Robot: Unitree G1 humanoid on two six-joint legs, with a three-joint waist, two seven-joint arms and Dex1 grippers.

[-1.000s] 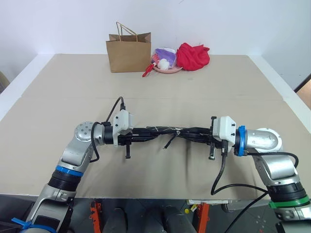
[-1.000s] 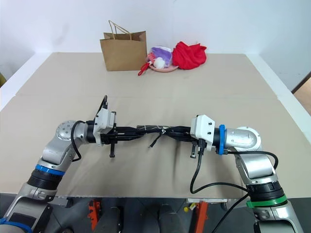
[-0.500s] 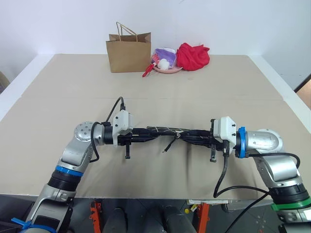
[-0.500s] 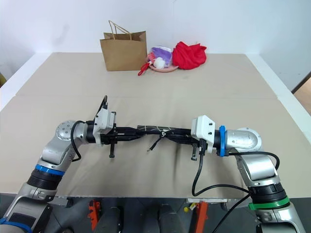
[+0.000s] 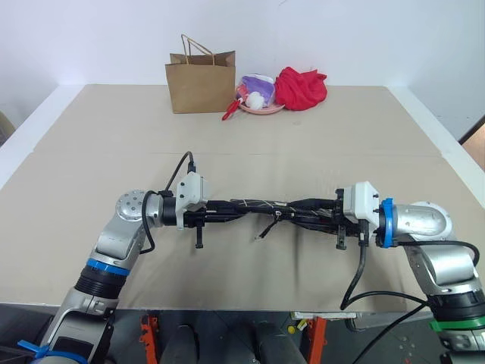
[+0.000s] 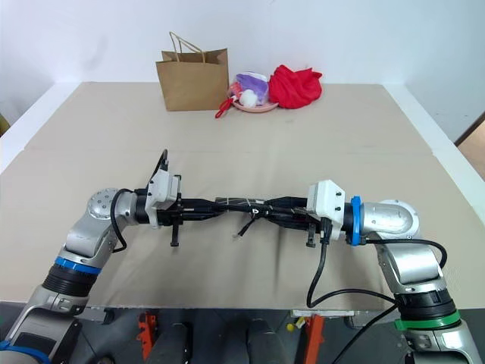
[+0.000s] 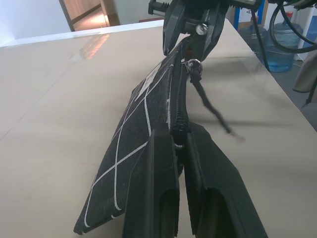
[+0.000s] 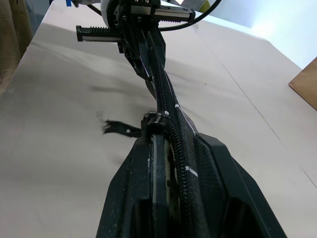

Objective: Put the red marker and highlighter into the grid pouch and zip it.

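**A:** Broad tan table [image 5: 91, 152] below, and up in the air above it, the grid pouch [image 7: 131, 134], stretched level between both arms, zip edge uppermost.

**B:** Left gripper [image 7: 177, 136] clamped hard on its end, right on the zip seam. Right gripper [image 8: 176, 141] astride the other end; slack, jaws part open.

**A:** Looks like the zipping step, only part done. Zipper pull [image 7: 193, 64] sitting partway along the edge, nearer the right arm, cord [image 7: 213, 111] dangling free beneath.

**B:** So, to do it well: hold the left end firm as the anchor. Pinch the pull itself, not the loose cord. Draw it straight along the teeth, fabric taut and flat, no twisting.

**A:** Worth watching for sag, too. Slack cloth likely to bunch and jam the slider.

**B:** Anything to read?

**A:** Small white label [image 7: 143, 87] on the pouch's side, too small to make out any lettering. Plain brown paper bag [image 5: 201, 83] at the far edge, no print to be seen.
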